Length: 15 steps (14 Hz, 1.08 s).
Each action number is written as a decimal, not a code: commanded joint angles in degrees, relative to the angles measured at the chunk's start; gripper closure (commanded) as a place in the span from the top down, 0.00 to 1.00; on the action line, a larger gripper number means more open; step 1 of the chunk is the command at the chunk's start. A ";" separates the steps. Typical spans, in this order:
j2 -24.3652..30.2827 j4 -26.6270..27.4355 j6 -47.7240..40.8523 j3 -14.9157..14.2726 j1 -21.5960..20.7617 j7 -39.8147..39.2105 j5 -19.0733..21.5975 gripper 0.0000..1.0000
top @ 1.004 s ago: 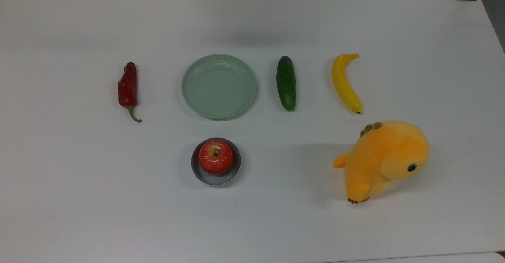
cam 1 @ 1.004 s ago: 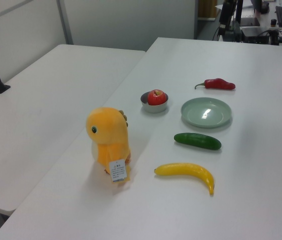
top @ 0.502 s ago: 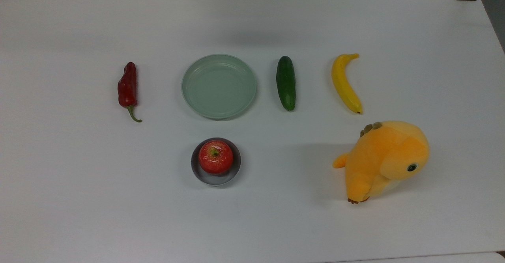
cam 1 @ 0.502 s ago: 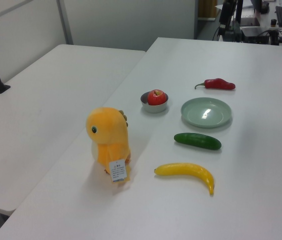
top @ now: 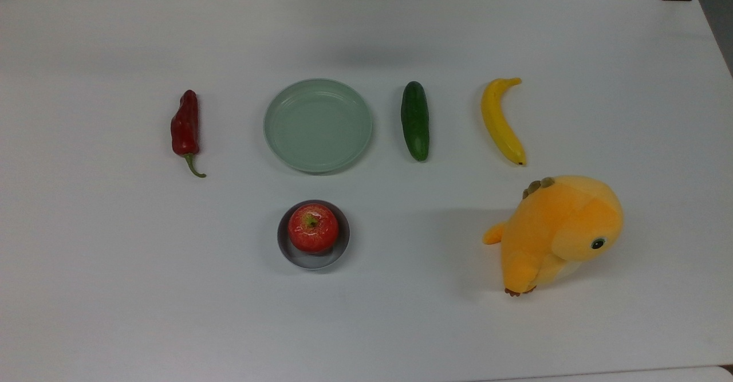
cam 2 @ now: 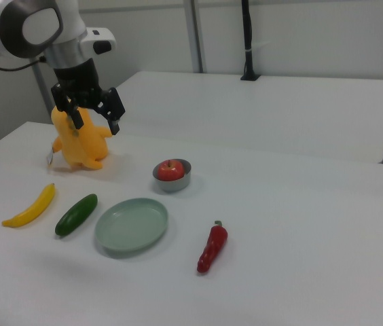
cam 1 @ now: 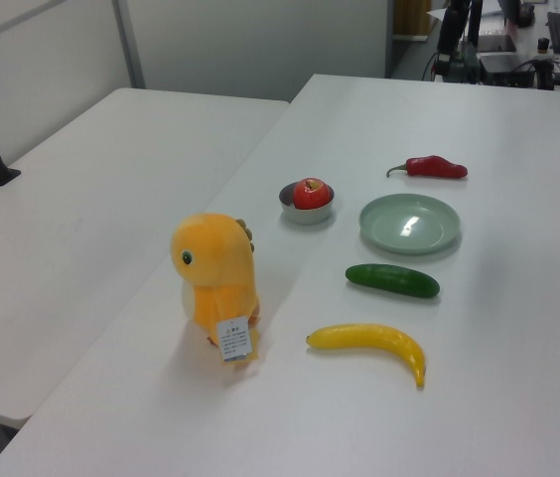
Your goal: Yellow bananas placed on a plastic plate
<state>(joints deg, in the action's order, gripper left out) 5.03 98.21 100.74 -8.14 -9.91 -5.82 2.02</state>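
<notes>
The yellow banana (top: 501, 121) lies bare on the white table, at the top view's right, with a dark tip at its near end. It also shows in the left view (cam 1: 369, 340) and the right view (cam 2: 30, 206). The pale mint-green plastic plate (top: 318, 125) sits empty mid-table, with the cucumber between it and the banana; I see the plate again in the side views (cam 1: 409, 223) (cam 2: 132, 225). My gripper (cam 2: 98, 125) hangs open high above the table in the right view, in front of the plush toy, holding nothing and well apart from the banana.
A green cucumber (top: 415, 120) lies between plate and banana. A red chili pepper (top: 185, 127) rests on the plate's other side. A red apple (top: 312, 228) fills a small grey bowl (top: 284, 243). An orange-yellow plush toy (top: 558, 233) stands close to the banana's tip.
</notes>
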 commanded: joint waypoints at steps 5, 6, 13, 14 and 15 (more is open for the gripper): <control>0.42 1.81 -6.70 3.30 -0.46 -2.80 0.61 1.00; 0.25 1.81 -6.87 3.39 -0.37 -2.36 2.01 1.00; -0.02 2.60 -7.49 9.27 -0.46 4.74 5.19 1.00; -0.11 2.51 -7.32 10.76 -0.55 7.81 5.19 1.00; -0.28 2.25 -7.23 12.26 -0.46 10.19 5.45 1.00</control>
<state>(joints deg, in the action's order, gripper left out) 4.79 100.41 93.78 1.25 -10.18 -1.46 6.61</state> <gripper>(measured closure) 0.000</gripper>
